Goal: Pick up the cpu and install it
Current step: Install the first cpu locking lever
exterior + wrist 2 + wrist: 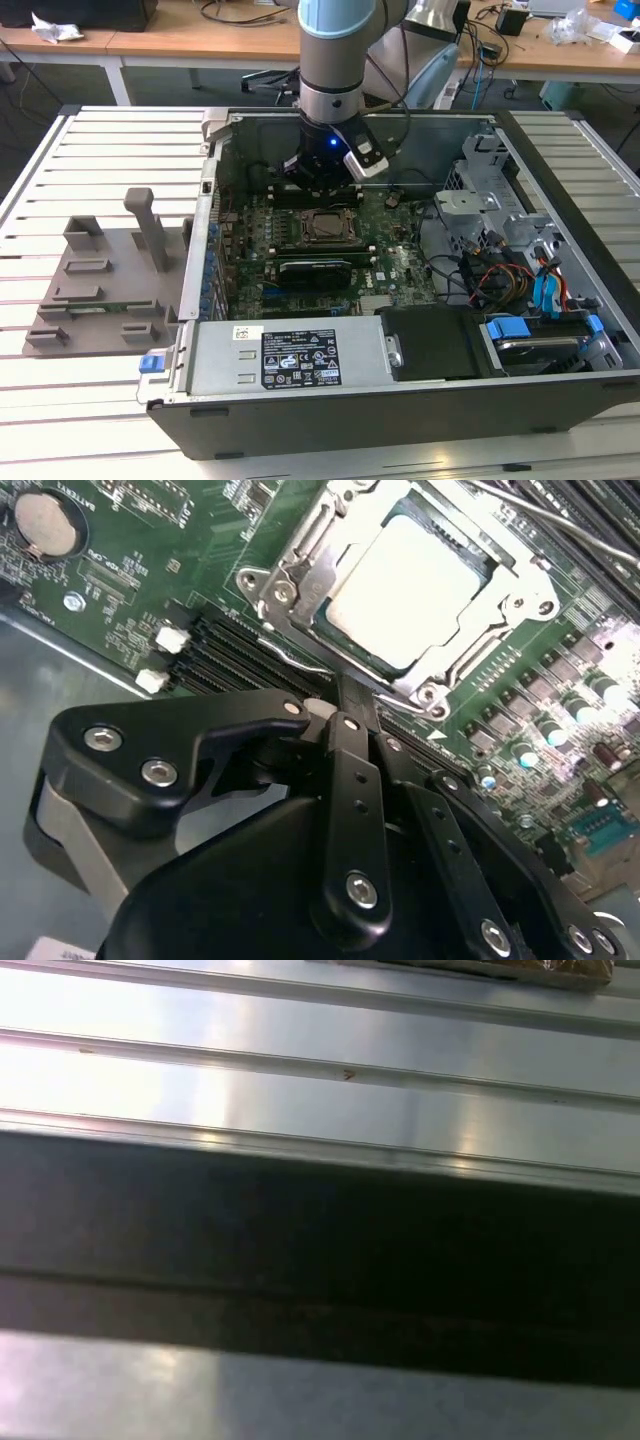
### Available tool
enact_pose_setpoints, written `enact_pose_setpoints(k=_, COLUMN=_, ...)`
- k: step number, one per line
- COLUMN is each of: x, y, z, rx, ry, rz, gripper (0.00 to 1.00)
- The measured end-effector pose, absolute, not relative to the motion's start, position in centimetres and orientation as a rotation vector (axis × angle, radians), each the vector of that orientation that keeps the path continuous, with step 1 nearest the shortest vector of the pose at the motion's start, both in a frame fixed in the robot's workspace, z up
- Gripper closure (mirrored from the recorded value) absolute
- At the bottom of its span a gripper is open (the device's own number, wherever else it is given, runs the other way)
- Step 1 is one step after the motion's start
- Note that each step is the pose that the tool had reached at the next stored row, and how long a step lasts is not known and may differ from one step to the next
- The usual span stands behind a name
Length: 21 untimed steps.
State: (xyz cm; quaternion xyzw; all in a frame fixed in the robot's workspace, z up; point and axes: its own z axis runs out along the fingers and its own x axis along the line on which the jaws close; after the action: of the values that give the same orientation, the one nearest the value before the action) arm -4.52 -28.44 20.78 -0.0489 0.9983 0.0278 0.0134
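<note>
The cpu [405, 590], a flat square chip with a dull silver top, lies inside the metal socket frame [300, 580] on the green motherboard [130, 590]. In the exterior view the cpu [325, 228] is in the middle of the open computer case [330, 400]. My gripper [325, 178] hangs inside the case just behind the socket, low over the board. In the second wrist view the gripper [340, 695] ends at the socket frame's near edge, beside the cpu, with nothing seen in it.
A grey plastic tray [105, 290] with upright posts lies on the slatted metal table [60, 160] at the exterior view's left. A drive cage [480, 190], coloured cables [500, 275] and case walls crowd the exterior view's right. Black memory slots [235, 655] run beside the socket.
</note>
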Motion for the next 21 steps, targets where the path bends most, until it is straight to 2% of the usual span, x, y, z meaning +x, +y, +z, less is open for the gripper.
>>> enact_pose_setpoints(k=21, x=-3.0, y=-28.5, z=20.4, rx=-0.153, ry=3.111, rz=0.086, gripper=0.89)
